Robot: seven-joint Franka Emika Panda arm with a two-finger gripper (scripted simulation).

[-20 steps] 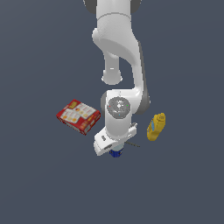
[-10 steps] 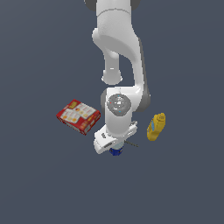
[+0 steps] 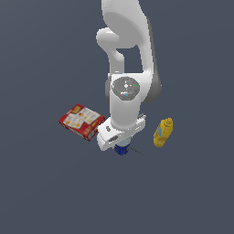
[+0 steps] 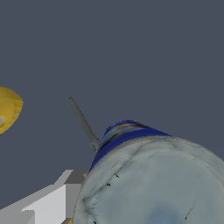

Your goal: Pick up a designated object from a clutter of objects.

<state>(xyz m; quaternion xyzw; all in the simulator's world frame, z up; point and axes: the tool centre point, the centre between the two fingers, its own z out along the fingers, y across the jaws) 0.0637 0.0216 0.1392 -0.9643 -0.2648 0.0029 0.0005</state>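
Since a second ago the hand has risen with the blue can (image 3: 121, 149), so more of the can shows beneath it now; the red box and the bottle sit where they were.

From my console, the can stands just below centre in the exterior view, directly under the gripper (image 3: 119, 145), its long axis upright and in line with the hand. On the wrist camera its pale round top (image 4: 153, 183) fills the lower right of the picture, very close, with one pale finger (image 4: 48, 201) at the lower left beside the can's wall. The fingers must be pressed on the can, since it came up with the hand; only one shows, and the exterior view hides them behind the hand.

Around it: thin scissors (image 3: 135, 151) lie just beside the can, poking toward the exterior view's right; they look like the nearest thing to snag. The yellow bottle (image 3: 162, 132) lies farther right, apart. The red box (image 3: 81, 121) sits left of centre, near the hand's housing but not touching the can. I see no tan block.
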